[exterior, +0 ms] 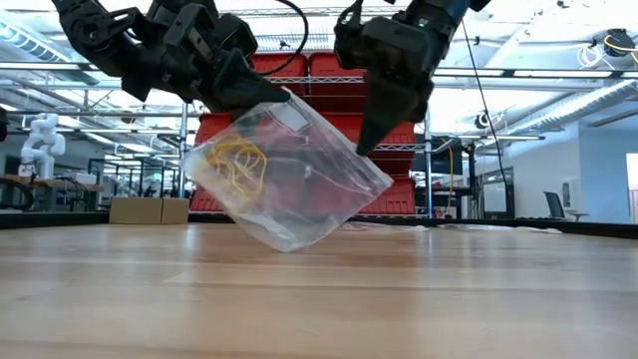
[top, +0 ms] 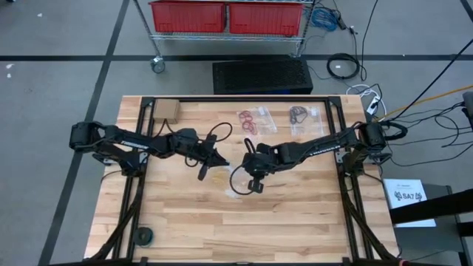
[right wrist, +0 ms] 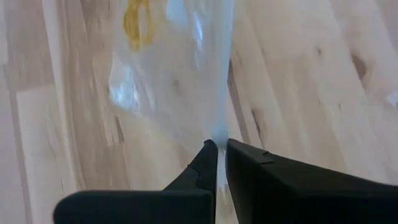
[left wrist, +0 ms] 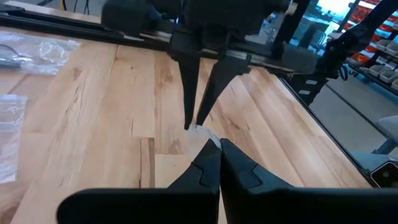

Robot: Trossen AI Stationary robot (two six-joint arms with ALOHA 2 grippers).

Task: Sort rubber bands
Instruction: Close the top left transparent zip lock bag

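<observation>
A clear plastic bag (exterior: 299, 175) with tan-yellow rubber bands (exterior: 239, 165) inside hangs tilted over the middle of the table, and both grippers are shut on it. My left gripper (exterior: 277, 98) is at its upper left corner. My right gripper (exterior: 361, 150) comes down on its right edge. In the high view the left gripper (top: 222, 161) and the right gripper (top: 250, 181) stand close together over the yellow bands (top: 219, 177). I cannot tell whether the bag's lowest corner (exterior: 289, 244) touches the wood. My left gripper pinches the bag's upper corner (left wrist: 208, 140) between its two fingers, coming nearly level from the table's left. The bag hangs tilted below and to the right of it. My right gripper pinches the bag's thin edge (right wrist: 217, 134) between its two fingers, slanting steeply down from above. The film runs away from the fingers, with the yellow bands (right wrist: 140, 22) farther down the bag.
At the far side lie a clear bag with red-orange bands (top: 250, 118) and one with dark bands (top: 299, 114). A small cardboard box (top: 165, 111) sits at the far left corner. The near half of the table (top: 244, 229) is bare wood.
</observation>
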